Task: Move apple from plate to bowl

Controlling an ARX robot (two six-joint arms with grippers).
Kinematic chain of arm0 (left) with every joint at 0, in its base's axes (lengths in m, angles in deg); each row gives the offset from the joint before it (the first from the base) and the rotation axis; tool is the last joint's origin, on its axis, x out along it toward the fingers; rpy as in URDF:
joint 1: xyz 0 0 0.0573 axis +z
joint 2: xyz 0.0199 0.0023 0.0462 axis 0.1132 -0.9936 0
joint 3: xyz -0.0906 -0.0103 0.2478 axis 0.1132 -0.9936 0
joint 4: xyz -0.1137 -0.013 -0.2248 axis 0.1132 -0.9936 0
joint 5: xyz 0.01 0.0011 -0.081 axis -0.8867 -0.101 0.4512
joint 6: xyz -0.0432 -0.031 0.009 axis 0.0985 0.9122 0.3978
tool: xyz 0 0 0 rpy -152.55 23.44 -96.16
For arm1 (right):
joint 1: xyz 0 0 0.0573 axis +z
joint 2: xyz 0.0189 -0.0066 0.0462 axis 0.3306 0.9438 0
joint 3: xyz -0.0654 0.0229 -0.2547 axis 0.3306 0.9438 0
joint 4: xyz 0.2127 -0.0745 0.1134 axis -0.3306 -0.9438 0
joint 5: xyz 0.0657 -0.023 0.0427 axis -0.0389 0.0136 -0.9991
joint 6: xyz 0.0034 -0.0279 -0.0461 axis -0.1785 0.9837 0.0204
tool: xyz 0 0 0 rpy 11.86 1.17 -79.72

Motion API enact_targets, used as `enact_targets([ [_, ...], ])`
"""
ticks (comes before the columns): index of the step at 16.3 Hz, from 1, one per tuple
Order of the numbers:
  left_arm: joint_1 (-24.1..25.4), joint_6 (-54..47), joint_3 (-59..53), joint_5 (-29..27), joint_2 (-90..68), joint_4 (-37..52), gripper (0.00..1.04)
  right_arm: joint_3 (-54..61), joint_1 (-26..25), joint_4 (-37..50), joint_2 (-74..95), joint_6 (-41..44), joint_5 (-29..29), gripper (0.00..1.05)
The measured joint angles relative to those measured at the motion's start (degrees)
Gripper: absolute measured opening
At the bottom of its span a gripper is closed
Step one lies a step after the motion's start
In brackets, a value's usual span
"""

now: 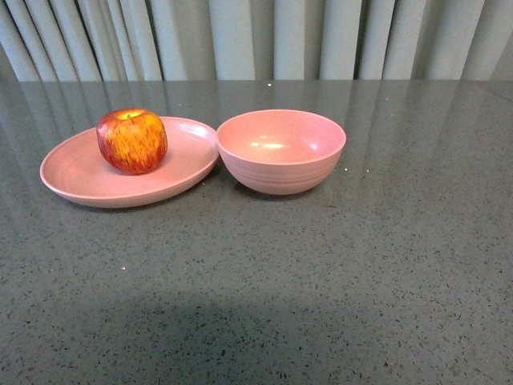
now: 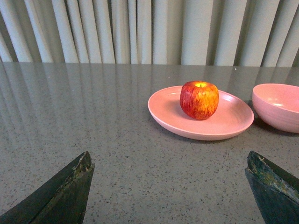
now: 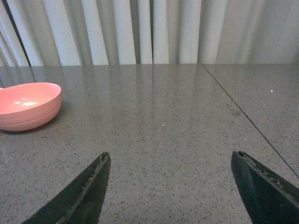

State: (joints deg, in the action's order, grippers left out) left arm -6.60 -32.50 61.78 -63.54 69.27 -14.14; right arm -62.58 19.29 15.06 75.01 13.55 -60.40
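A red apple (image 1: 132,141) streaked with yellow stands upright on the shallow pink plate (image 1: 80,180), at the left of the front view. The deep pink bowl (image 1: 280,151) sits right beside the plate, its inside empty. Neither arm shows in the front view. In the left wrist view the apple (image 2: 199,99) and plate (image 2: 233,123) lie well ahead of my open left gripper (image 2: 169,158), with the bowl (image 2: 278,106) at the edge. My right gripper (image 3: 171,156) is open over bare table, the bowl (image 3: 28,105) far off to one side.
The table is a grey speckled stone top (image 1: 321,281). A pale pleated curtain (image 1: 256,36) hangs behind its far edge. A thin seam (image 3: 247,116) runs across the tabletop in the right wrist view.
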Motion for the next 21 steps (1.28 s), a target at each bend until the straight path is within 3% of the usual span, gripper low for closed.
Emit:
enact_targets([
  [1,0.0,0.0,0.0,0.0,0.0,0.0,0.98,0.0,0.0,0.0,0.0,0.0,0.0,0.88],
  [4,0.0,0.0,0.0,0.0,0.0,0.0,0.98,0.0,0.0,0.0,0.0,0.0,0.0,1.00],
  [12,0.0,0.0,0.0,0.0,0.0,-0.1,0.98,0.0,0.0,0.0,0.0,0.0,0.0,0.98],
  [14,-3.7,1.8,2.8,-7.8,-3.7,-8.6,0.98,0.0,0.0,0.0,0.0,0.0,0.1,0.98],
  [17,-7.3,3.6,6.1,-17.0,-9.9,-13.0,0.98,0.0,0.0,0.0,0.0,0.0,0.0,0.98],
  [19,-8.3,4.2,7.6,-18.0,-10.0,-11.5,0.98,0.0,0.0,0.0,0.0,0.0,0.0,0.98],
  [21,-8.0,4.9,10.3,-15.0,-13.3,-7.0,0.98,0.0,0.0,0.0,0.0,0.0,0.0,0.98],
])
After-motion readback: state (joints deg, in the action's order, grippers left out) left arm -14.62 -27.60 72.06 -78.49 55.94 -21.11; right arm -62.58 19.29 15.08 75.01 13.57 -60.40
